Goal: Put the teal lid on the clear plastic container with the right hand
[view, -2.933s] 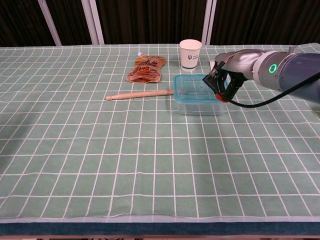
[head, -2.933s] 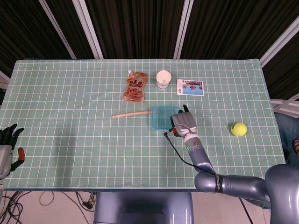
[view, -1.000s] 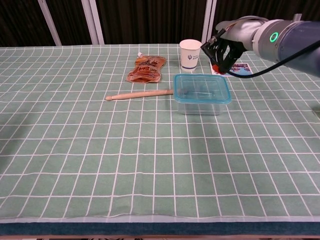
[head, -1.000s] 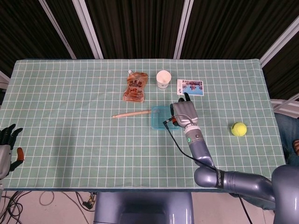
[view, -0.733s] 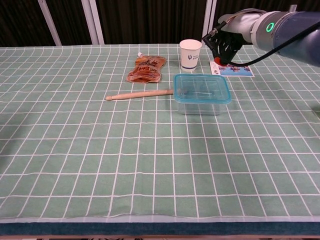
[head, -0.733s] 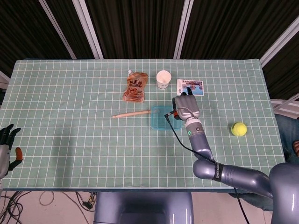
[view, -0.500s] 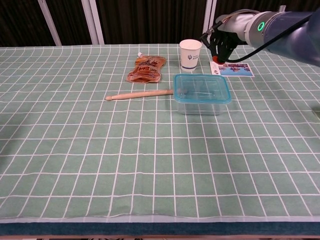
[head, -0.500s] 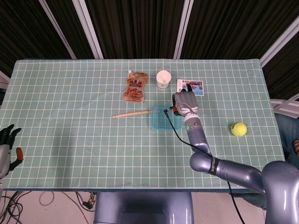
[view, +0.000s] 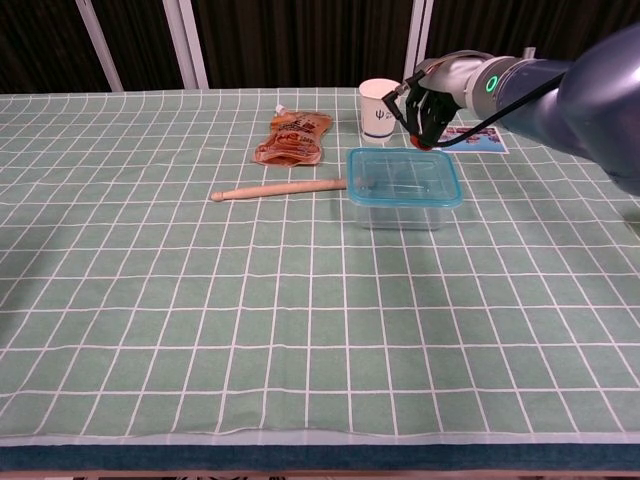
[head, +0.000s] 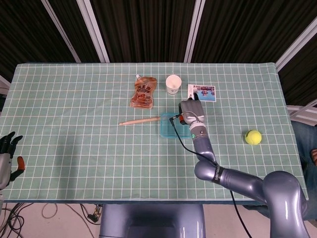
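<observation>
1. Right hand (view: 428, 100): raised above the far edge of the container, near the paper cup; fingers (view: 415, 112) curled downward and holding nothing. In the head view it hides the container's far right corner.
2. Teal lid (view: 404, 175): lies flat on top of the clear plastic container (view: 400, 212), rim lined up all round as far as the chest view shows. Whether it is snapped home cannot be told.
3. Task status, as a judgement: placement looks done; only a press-down or a clear withdrawal seems left.
4. Risk: the curled fingers hang close over the far rim, so a low sweep could catch the lid and lift or skew it.
5. Risk: the paper cup (view: 380, 106) stands just beside the hand; a sideways move could tip it.
6. Wooden stick (view: 278, 188): its end touches or nearly touches the container's left wall; a shoved container would push it.
7. Also on the worktop (view: 150, 320): brown pouch (view: 292, 137), picture card (head: 201, 92), tennis ball (head: 253, 137).
8. Left hand (head: 8, 157): over the worktop's left end, fingers apart, empty.
</observation>
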Motion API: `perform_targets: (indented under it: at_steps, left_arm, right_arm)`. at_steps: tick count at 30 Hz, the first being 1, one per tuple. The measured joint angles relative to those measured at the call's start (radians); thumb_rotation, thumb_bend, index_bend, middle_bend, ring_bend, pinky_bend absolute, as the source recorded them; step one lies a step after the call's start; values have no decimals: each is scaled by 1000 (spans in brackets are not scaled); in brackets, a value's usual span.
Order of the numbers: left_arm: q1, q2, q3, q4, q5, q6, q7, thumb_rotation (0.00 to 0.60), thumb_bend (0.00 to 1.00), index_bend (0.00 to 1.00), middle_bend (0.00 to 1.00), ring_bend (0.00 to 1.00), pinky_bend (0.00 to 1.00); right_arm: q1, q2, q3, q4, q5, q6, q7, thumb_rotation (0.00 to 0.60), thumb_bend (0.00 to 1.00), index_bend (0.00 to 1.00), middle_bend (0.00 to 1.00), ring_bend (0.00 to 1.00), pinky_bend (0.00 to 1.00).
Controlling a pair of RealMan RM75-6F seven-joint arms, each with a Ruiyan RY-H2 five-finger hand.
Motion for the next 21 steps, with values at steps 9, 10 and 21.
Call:
perform_targets:
  at_steps: [9,10,21]
  left_arm:
    - [-1,1,0,0,-2,-1,1,600,657,111,0,0,0]
    - [-1,1,0,-1,-2,-1,1,600,657,111,0,0,0]
    - [-1,1,-2,0,-7,-2,2,600,657,111,0,0,0]
  right_arm:
    - [7,-33,-1,53,4,-17,-4,600,482,706,579,254,0]
    - [7,-35,-2,59,6,-20,-6,600,483,706,578,254,0]
    - [7,-66,-5,110,5,-51,-3,600,483,707,578,254,0]
